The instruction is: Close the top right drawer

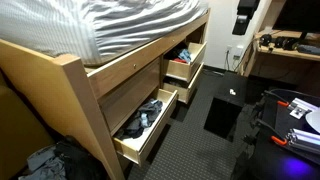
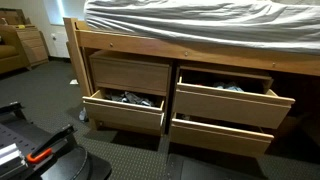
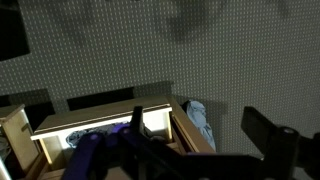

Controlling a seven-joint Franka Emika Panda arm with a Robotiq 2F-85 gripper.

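While the top right drawer point(image 2: 225, 104) stands open above dark carpet point(image 2: 130, 150), the hand is point(image 3: 200, 140) spread fully open.

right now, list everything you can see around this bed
bed frame: one, pale wood, holds four drawers
bedding: one, grey striped, on the frame
top right drawer: one, pale wood, open, dark and reddish things inside
top left drawer: one, pale wood, shut
bottom left drawer: one, pale wood, open, black and blue clothes inside
bottom right drawer: one, pale wood, open
desk: one, wood, far corner
clothes heap: one, grey-blue, floor by the bedpost
gripper: one, dark, low in the wrist view; fully open
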